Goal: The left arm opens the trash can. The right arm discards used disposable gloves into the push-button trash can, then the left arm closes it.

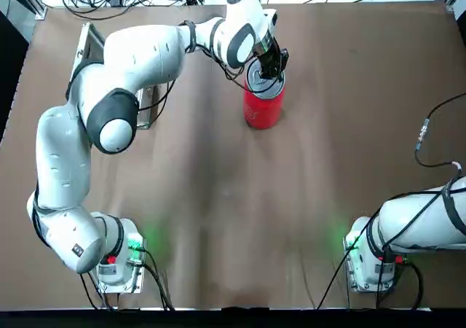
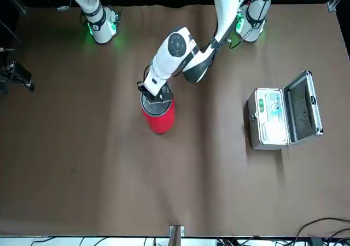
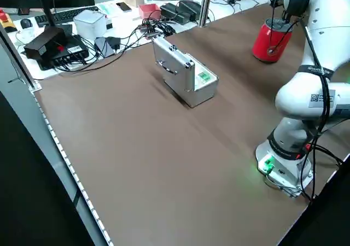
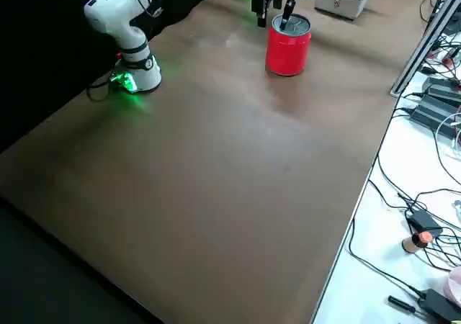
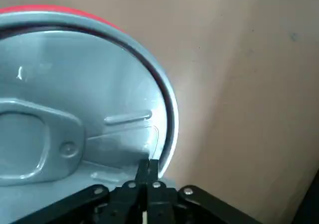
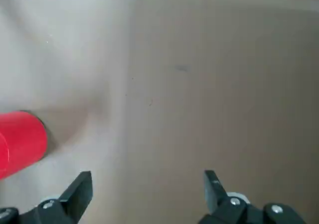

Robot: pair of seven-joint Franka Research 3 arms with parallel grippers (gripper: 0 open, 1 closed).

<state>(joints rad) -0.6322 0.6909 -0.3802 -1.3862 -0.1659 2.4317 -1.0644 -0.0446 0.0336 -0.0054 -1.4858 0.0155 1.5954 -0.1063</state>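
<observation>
Left tool (image 5: 148, 162) angled over closed bin (image 1: 263, 108)

No lettering, number or sign can be made out on anything; the markings are too small to read.

The left gripper (image 4: 286, 27) and its arm (image 1: 156, 55) block the way down onto the bin's lid (image 4: 291, 26); the robot's right side of the table (image 4: 180, 187) lies open.
</observation>
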